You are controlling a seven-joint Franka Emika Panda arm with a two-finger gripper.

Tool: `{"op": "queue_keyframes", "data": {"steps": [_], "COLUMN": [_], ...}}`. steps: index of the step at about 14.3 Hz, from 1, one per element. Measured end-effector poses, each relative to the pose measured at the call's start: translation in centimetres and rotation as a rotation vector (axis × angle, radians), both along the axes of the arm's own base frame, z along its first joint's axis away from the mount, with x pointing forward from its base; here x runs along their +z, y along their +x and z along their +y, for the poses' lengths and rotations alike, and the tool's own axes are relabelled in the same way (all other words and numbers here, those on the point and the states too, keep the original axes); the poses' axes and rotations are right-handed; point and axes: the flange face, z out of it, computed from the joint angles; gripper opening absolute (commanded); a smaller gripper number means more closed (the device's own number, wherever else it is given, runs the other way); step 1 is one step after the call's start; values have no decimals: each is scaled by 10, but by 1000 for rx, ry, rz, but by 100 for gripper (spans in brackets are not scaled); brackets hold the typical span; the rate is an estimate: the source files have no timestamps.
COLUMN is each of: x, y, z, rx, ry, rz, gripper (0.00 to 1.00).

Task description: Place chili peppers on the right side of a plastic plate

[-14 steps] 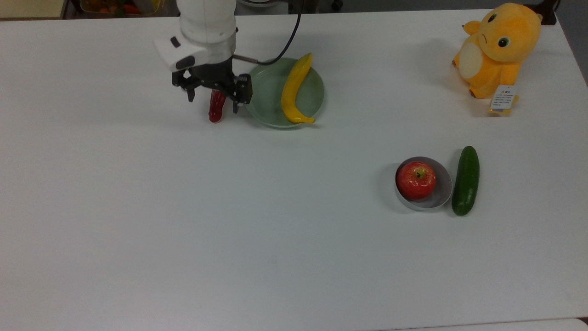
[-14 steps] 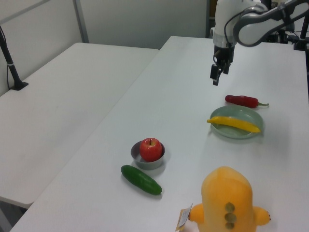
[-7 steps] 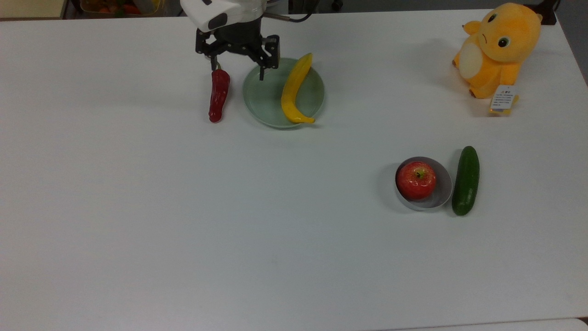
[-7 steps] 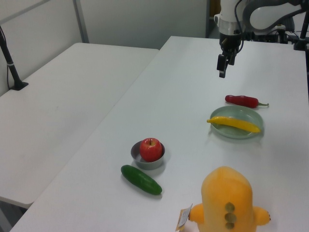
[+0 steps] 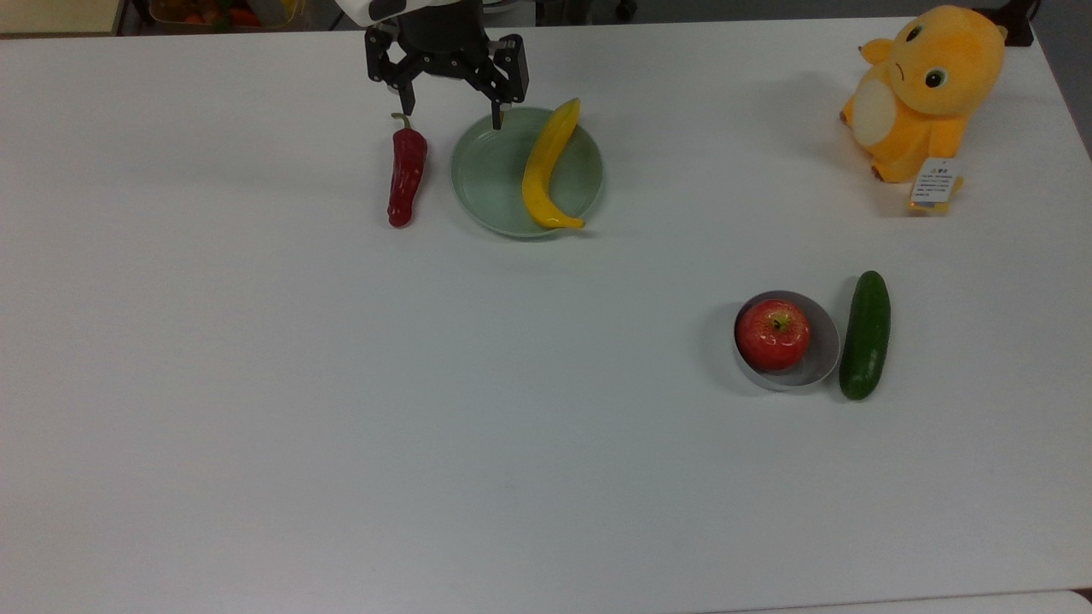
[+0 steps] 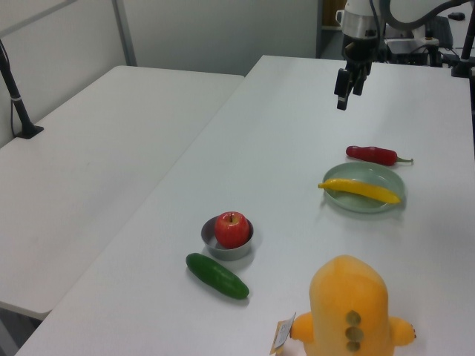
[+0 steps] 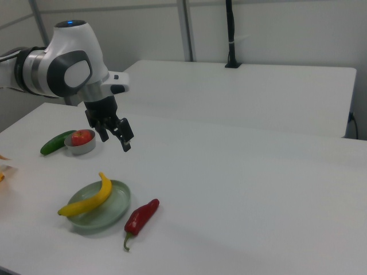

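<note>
On the white worktop (image 5: 341, 409), the red chili (image 5: 406, 176) lay just beside the green plate (image 5: 490, 183), on the top view's left.
The tool (image 5: 450, 109) hung in the air above them with its fingers spread wide, holding nothing. A banana (image 5: 546, 166) lay across the plate. An apple (image 5: 772, 333) sat in a grey bowl (image 5: 821, 354) next to a cucumber (image 5: 865, 335).

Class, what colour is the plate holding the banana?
Pale green plate, clearest in the top view.
</note>
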Motion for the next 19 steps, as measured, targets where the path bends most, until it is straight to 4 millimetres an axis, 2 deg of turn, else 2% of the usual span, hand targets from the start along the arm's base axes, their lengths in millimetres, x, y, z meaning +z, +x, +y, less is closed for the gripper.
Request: {"op": "queue_keyframes", "data": {"steps": [3, 6, 19], "x": [-7, -13, -14], "y": [0, 1, 2], "z": [-6, -4, -3], "rx": [17, 24, 26], "ry": [1, 2, 2], "rz": [14, 24, 26], "gripper": [100, 100, 100]}}
